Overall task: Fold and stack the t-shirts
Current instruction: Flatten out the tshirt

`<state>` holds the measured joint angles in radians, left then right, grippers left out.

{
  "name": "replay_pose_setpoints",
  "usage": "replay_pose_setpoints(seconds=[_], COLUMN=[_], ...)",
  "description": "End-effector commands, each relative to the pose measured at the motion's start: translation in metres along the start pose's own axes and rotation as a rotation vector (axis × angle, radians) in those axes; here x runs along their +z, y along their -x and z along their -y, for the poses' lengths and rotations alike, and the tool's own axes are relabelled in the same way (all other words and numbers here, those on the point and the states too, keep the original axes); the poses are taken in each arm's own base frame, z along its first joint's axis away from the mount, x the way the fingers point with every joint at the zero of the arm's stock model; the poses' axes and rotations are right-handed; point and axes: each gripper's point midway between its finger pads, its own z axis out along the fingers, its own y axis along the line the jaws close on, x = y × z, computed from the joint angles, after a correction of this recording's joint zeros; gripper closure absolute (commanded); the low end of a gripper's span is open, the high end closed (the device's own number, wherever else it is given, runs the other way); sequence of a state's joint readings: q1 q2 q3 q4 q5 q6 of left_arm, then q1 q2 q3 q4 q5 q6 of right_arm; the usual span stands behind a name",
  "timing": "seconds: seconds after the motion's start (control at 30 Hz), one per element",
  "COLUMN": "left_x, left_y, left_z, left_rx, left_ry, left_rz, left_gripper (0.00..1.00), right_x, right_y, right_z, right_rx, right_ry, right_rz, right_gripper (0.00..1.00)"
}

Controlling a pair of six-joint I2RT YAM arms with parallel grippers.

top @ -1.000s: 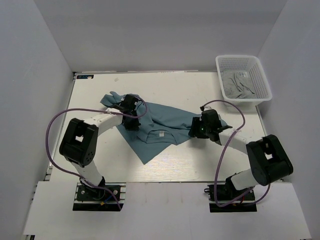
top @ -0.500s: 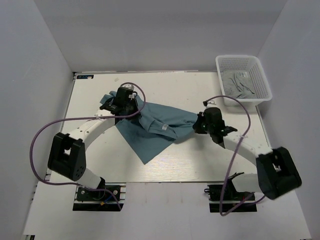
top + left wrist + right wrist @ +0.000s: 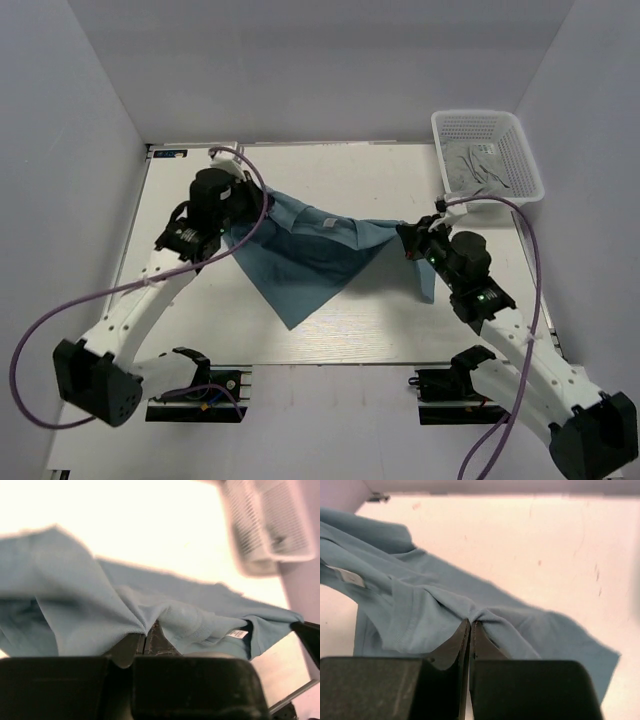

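A teal-blue t-shirt (image 3: 310,258) hangs stretched between my two grippers above the table, its lower part drooping to a point near the table's front. My left gripper (image 3: 262,205) is shut on the shirt's left shoulder; in the left wrist view its gripper (image 3: 146,632) pinches the cloth (image 3: 90,610) near the collar and white label (image 3: 237,634). My right gripper (image 3: 408,238) is shut on the other shoulder; in the right wrist view its gripper (image 3: 470,625) bites a gathered fold of t-shirt (image 3: 420,610), a sleeve hanging to the right.
A white plastic basket (image 3: 521,151) holding grey cloth (image 3: 476,170) stands at the back right corner, also blurred in the left wrist view as the basket (image 3: 270,525). White walls close the table (image 3: 340,165) on three sides.
Both arms have risen, lifting the shirt off the table and pulling it taut between them. The right gripper closed on the cloth during this second.
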<state>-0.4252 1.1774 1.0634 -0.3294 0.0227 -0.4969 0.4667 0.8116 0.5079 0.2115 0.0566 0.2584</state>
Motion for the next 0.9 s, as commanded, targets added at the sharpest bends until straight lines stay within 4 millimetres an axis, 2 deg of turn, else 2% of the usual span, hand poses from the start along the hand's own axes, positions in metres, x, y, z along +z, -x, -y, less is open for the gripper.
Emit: replay_pose_setpoints(seconds=[0.0,0.03,0.07,0.1,0.13,0.17,0.2,0.27,0.3,0.33,0.37,0.4,0.43,0.47,0.5,0.53,0.57,0.6,0.7,0.73,0.77,0.8,0.87], left_x=[-0.049,-0.06,-0.078,-0.095,-0.108,-0.126,-0.139,-0.171,-0.186,-0.194,-0.212,-0.221,-0.243,-0.253,-0.264,-0.288,-0.294,-0.311,-0.34,-0.36,-0.367,-0.383,-0.402], left_y=[0.082,0.093,0.115,0.125,0.136,0.152,0.159,0.18,0.183,0.185,0.195,0.193,0.206,0.208,0.213,0.224,0.228,0.234,0.234,0.236,0.233,0.235,0.232], left_z=[0.041,0.047,0.059,0.066,0.072,0.081,0.085,0.1,0.11,0.115,0.126,0.133,0.139,0.141,0.145,0.151,0.153,0.159,0.172,0.177,0.182,0.186,0.19], left_rx=[0.063,0.064,0.078,0.094,0.094,0.105,0.106,0.136,0.158,0.187,0.198,0.211,0.23,0.237,0.239,0.255,0.257,0.264,0.294,0.306,0.313,0.325,0.333], left_ry=[-0.107,-0.121,-0.146,-0.172,-0.189,-0.209,-0.221,-0.268,-0.314,-0.337,-0.378,-0.412,-0.428,-0.437,-0.446,-0.462,-0.466,-0.486,-0.55,-0.577,-0.612,-0.635,-0.668], left_rz=[0.246,0.274,0.329,0.367,0.401,0.448,0.473,0.544,0.555,0.557,0.593,0.577,0.624,0.628,0.649,0.702,0.712,0.735,0.745,0.774,0.765,0.794,0.811], left_gripper=[1.0,1.0,1.0,1.0,1.0,1.0,1.0,1.0,1.0,1.0,1.0,1.0,1.0,1.0,1.0,1.0,1.0,1.0,1.0,1.0,1.0,1.0,1.0], right_x=[-0.015,-0.025,-0.026,-0.03,-0.043,-0.046,-0.051,-0.071,-0.084,-0.09,-0.109,-0.117,-0.124,-0.144,-0.152,-0.158,-0.176,-0.19,-0.23,-0.246,-0.25,-0.272,-0.279], right_y=[0.083,0.123,0.124,0.133,0.169,0.172,0.18,0.215,0.23,0.234,0.259,0.266,0.267,0.284,0.291,0.296,0.31,0.322,0.35,0.359,0.36,0.373,0.376], right_z=[-0.017,-0.028,-0.027,-0.032,-0.04,-0.041,-0.046,-0.059,-0.064,-0.071,-0.084,-0.089,-0.093,-0.11,-0.115,-0.118,-0.128,-0.132,-0.145,-0.149,-0.153,-0.159,-0.163], right_rx=[-0.107,-0.115,-0.125,-0.139,-0.135,-0.14,-0.147,-0.158,-0.163,-0.169,-0.181,-0.187,-0.192,-0.219,-0.225,-0.227,-0.244,-0.251,-0.276,-0.285,-0.293,-0.305,-0.303], right_ry=[0.041,0.059,0.049,0.063,0.07,0.069,0.089,0.116,0.13,0.161,0.206,0.226,0.247,0.321,0.341,0.356,0.393,0.406,0.447,0.46,0.476,0.499,0.52], right_rz=[0.23,0.307,0.28,0.288,0.358,0.35,0.358,0.419,0.441,0.44,0.498,0.519,0.512,0.556,0.572,0.583,0.621,0.656,0.743,0.771,0.77,0.817,0.815], right_gripper=[1.0,1.0,1.0,1.0,1.0,1.0,1.0,1.0,1.0,1.0,1.0,1.0,1.0,1.0,1.0,1.0,1.0,1.0,1.0,1.0,1.0,1.0,1.0])
